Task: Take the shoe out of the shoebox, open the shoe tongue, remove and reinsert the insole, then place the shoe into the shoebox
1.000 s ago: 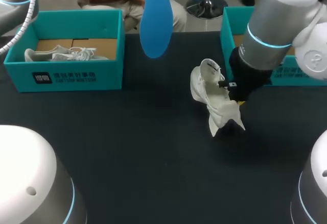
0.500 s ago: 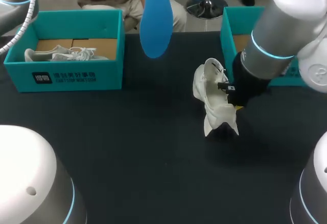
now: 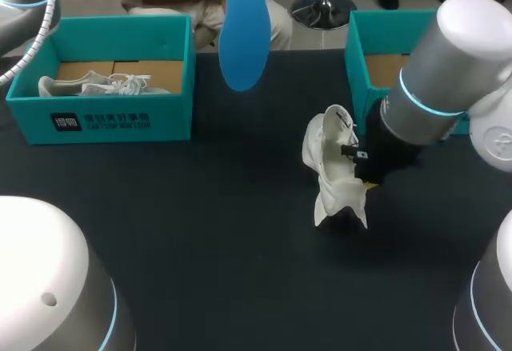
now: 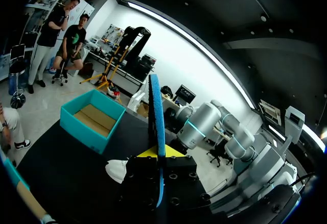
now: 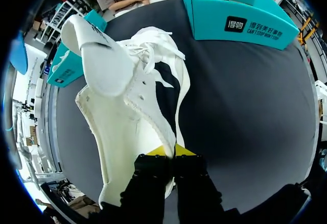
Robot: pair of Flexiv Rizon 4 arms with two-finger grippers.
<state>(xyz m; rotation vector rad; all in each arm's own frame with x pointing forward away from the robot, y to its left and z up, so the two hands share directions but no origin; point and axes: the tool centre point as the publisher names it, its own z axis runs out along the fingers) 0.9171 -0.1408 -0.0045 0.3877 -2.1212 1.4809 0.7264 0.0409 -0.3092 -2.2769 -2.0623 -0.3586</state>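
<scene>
Tightly, left gripper point(image 4: 158, 153) pinches the insole point(image 4: 156, 106), right gripper point(image 5: 171, 151) the shoe point(image 5: 122, 106), at the black table point(image 3: 200, 231).

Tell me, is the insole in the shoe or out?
Out: the left gripper holds the blue insole aloft, apart from the white shoe in the right gripper.

The white shoe point(image 5: 127, 106) is pinched by its side wall between the yellow tips of the right gripper point(image 5: 169, 150). It sticks up ahead of them, with its tongue bent outward and its laces loose. The blue insole point(image 4: 156, 127) stands straight up, thin edge on, squeezed between the tips of the left gripper point(image 4: 159, 152). The teal shoebox point(image 5: 240, 17) sits open ahead of the right gripper, past the shoe and not touching it.
</scene>
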